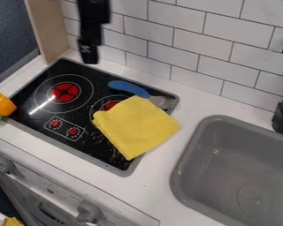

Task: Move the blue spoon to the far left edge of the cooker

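Blue-handled spoon w/ shiny metal bowl, on glossy blk cooker, back right, by folded yellow cloth.
Cloth soft, squarish; tiles smooth. Blk gripper hangs pointing down, upper L of view; can't tell if apart or together. Arm cut off at top; R burner part hidden by cloth.

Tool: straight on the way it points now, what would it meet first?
The tool would likely meet the cooker's black top, between the uncovered burner and blue spoon; depth is unclear.
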Robot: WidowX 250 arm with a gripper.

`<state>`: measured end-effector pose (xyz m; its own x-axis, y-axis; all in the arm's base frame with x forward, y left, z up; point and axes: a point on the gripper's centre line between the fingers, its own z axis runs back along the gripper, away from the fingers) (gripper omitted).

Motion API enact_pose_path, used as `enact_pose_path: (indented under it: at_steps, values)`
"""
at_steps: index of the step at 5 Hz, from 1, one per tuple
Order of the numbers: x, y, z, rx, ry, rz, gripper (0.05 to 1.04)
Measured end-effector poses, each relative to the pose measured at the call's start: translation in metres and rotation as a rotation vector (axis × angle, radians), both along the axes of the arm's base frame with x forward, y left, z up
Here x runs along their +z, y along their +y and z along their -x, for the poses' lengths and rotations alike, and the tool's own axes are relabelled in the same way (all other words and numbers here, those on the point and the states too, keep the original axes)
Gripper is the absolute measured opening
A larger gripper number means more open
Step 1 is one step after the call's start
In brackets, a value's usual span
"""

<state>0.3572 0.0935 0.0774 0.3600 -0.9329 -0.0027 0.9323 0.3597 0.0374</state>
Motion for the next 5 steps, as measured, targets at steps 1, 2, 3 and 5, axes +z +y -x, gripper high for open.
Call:
enact_pose_path:
  at_steps: [1, 2, 3, 5]
  values:
    - [-0.017, -0.022, -0.01, -0.149, 0.067, -0.02, 1.0]
    - [-0.031, -0.026, -0.012, -0.224, 0.102, -0.036, 1.0]
    - [-0.042, -0.027, -0.013, -0.283, 0.116, -0.04, 1.0]
    - [-0.073, -0.038, -0.014, -0.477, 0.19, -0.027, 1.001]
